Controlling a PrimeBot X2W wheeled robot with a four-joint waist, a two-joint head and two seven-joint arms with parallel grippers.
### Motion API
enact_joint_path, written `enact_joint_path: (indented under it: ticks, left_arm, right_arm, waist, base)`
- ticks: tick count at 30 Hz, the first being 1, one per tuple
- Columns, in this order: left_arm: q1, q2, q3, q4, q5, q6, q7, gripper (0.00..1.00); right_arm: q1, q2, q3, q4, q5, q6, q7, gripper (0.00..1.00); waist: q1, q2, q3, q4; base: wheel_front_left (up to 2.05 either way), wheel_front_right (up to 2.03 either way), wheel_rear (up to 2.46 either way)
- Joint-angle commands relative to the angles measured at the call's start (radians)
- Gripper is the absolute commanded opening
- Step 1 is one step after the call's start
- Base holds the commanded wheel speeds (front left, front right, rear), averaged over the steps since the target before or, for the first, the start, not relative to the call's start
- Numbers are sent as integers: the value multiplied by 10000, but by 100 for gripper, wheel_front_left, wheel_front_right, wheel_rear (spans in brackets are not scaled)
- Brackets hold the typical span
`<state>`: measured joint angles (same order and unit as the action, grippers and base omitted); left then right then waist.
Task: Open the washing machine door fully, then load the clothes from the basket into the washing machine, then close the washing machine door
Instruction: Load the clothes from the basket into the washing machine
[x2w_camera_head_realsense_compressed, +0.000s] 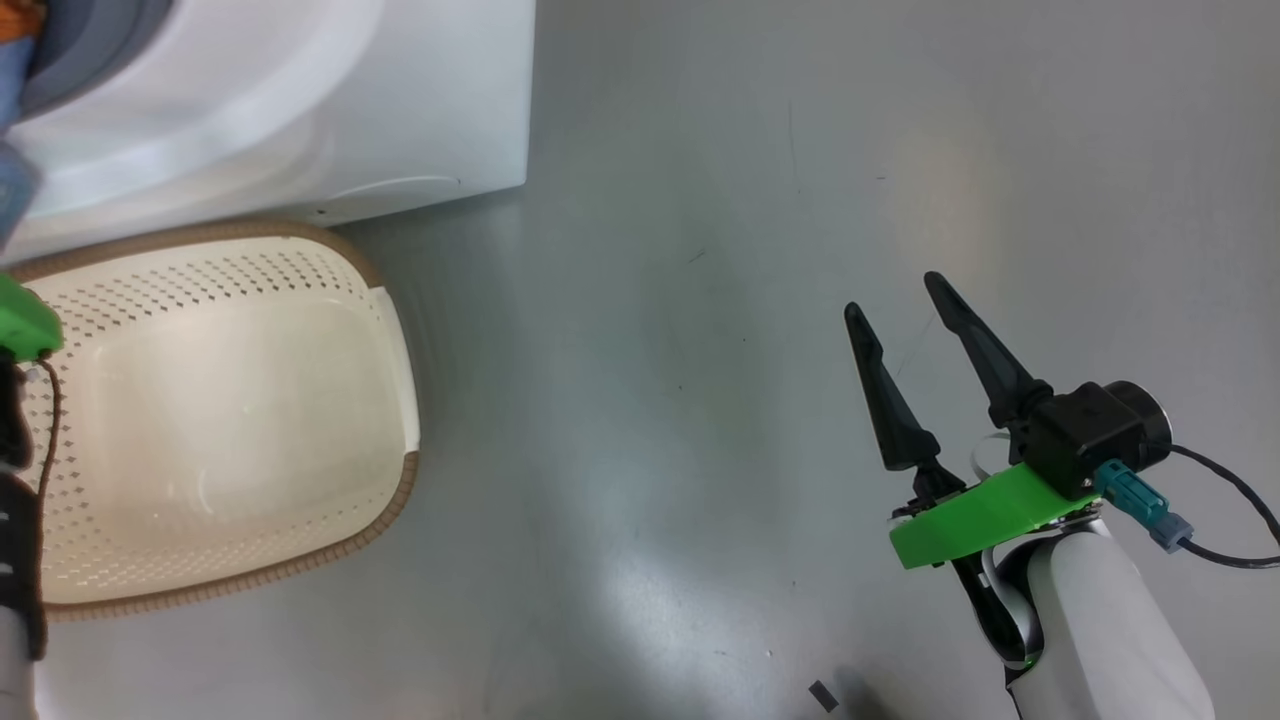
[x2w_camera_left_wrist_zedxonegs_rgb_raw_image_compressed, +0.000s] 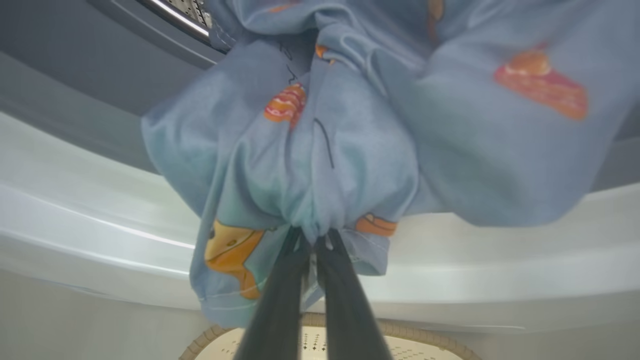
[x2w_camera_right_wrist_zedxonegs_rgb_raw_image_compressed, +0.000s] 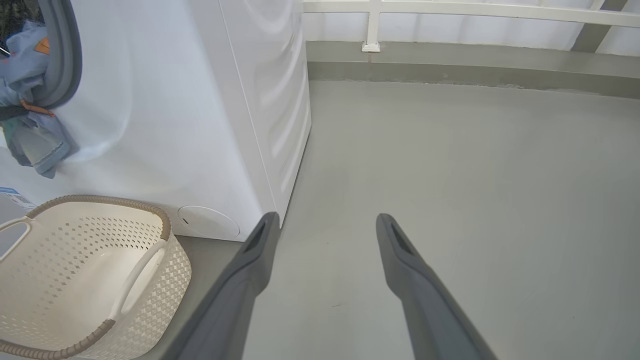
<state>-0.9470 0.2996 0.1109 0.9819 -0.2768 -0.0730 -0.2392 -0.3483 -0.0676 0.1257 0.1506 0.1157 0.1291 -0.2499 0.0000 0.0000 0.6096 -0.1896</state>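
Light-blue clothes (x2w_camera_left_wrist_zedxonegs_rgb_raw_image_compressed: 350, 150) with orange prints hang over the lower lip of the washing machine (x2w_camera_head_realsense_compressed: 300, 100) opening. My left gripper (x2w_camera_left_wrist_zedxonegs_rgb_raw_image_compressed: 312, 239) is shut on a bunched fold of them, just above the white front panel. In the right wrist view the same clothes (x2w_camera_right_wrist_zedxonegs_rgb_raw_image_compressed: 30, 130) spill out past the grey gasket (x2w_camera_right_wrist_zedxonegs_rgb_raw_image_compressed: 70, 60). The cream basket (x2w_camera_head_realsense_compressed: 230, 420) stands on the floor in front of the machine with nothing in it. My right gripper (x2w_camera_head_realsense_compressed: 893, 295) hovers open over bare floor, far to the right of the basket (x2w_camera_right_wrist_zedxonegs_rgb_raw_image_compressed: 75, 260). The washing machine door is out of view.
Grey floor (x2w_camera_head_realsense_compressed: 700, 400) stretches to the right of the machine. A low curb and a white rail (x2w_camera_right_wrist_zedxonegs_rgb_raw_image_compressed: 450, 10) run along the far wall. A small dark scrap (x2w_camera_head_realsense_compressed: 822, 695) lies on the floor near my right arm.
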Motion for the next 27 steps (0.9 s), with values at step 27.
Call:
enact_joint_path:
  ticks: [27]
  left_arm:
    - [-785,1796,-373,-4884,-238,-463,1856,0]
  right_arm:
    - [-111,131,305,-261,119,16,-118,100]
  waist:
    - [0,0,897,-264]
  base:
    - [0,0,0]
